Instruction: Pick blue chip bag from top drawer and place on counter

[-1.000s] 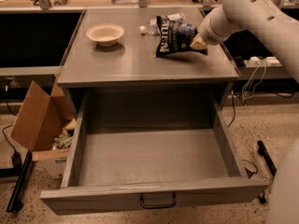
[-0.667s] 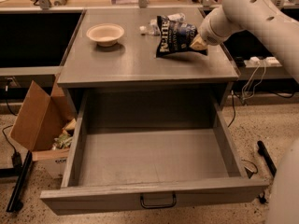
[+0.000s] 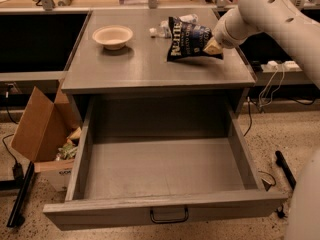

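Note:
The blue chip bag (image 3: 189,40) is at the right rear of the grey counter (image 3: 140,66), its lower edge close to or on the surface. My gripper (image 3: 214,47) is at the bag's right edge, with a yellowish fingertip against the foil. My white arm reaches in from the upper right. The top drawer (image 3: 165,171) is pulled fully out below the counter and nothing shows inside it. Its dark pull handle (image 3: 169,216) is on the front panel.
A cream bowl (image 3: 113,36) sits on the counter's left rear. A clear plastic bottle (image 3: 165,28) lies behind the bag. An open cardboard box (image 3: 42,134) with clutter stands on the floor left of the drawer. Cables hang at the right.

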Action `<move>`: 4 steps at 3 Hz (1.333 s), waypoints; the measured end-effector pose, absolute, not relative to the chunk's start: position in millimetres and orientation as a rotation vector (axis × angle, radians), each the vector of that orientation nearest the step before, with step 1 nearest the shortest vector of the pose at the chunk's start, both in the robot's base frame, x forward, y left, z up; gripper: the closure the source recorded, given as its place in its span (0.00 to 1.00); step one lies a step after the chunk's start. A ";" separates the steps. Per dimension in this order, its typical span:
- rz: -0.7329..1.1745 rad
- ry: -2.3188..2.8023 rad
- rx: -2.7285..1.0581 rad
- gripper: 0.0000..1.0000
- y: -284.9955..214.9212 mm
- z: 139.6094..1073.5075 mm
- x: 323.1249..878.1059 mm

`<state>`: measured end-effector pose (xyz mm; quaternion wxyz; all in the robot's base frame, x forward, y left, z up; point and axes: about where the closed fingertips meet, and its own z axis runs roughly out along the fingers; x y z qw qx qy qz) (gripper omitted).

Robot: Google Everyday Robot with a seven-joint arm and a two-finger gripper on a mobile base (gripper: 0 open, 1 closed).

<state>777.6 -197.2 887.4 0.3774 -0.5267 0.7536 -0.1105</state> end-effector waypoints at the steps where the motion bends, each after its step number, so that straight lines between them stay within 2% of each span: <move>1: -0.282 1.927 -1.347 0.10 -197.2 887.3 777.6; 2: -0.282 1.927 -1.347 0.00 -197.1 887.2 777.6; 4: -0.315 1.883 -1.307 0.00 -203.4 914.7 766.0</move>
